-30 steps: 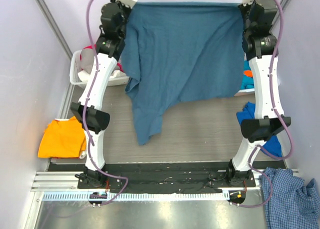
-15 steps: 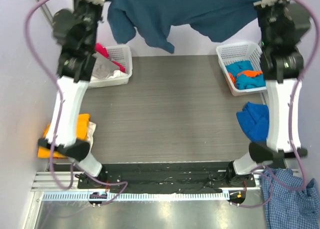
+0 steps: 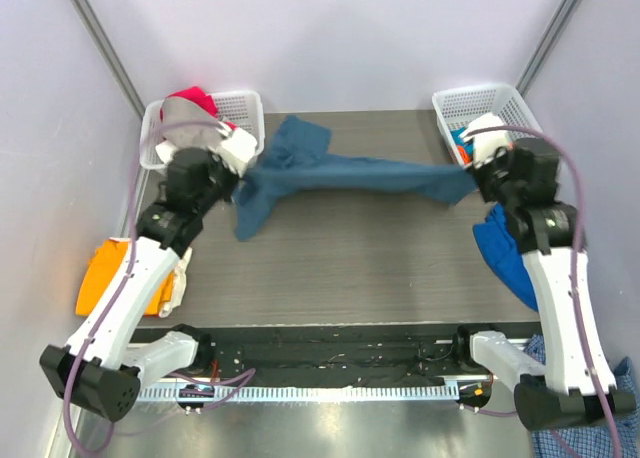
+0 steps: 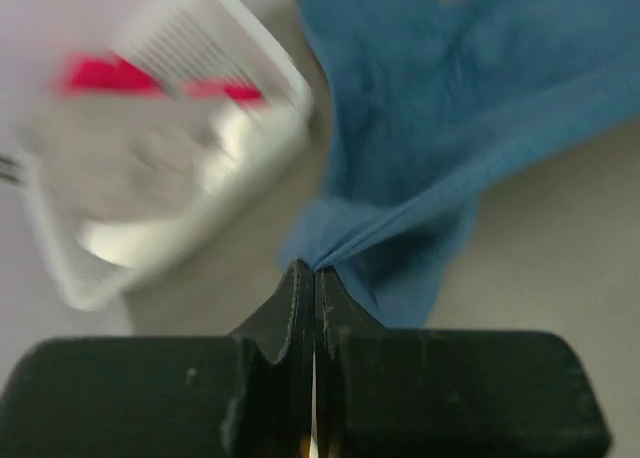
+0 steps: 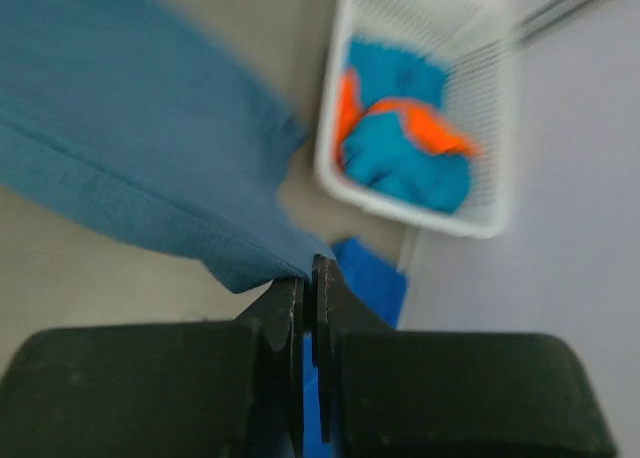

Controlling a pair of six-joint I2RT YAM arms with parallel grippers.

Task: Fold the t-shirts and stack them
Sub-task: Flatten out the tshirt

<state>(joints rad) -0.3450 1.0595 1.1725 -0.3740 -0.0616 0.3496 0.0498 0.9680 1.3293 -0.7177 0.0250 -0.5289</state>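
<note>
Left basket (image 3: 250, 102) and right basket (image 3: 478, 98) flank the table's (image 3: 350, 253) far end; checked shirt (image 3: 572, 446) lies near-right.

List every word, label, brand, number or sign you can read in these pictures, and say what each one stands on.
No text can be read in any view.
The teal t-shirt, the orange t-shirt, the left basket and the right basket show no print, label or number.
Both wrist views are too blurred to show any small marking.
</note>
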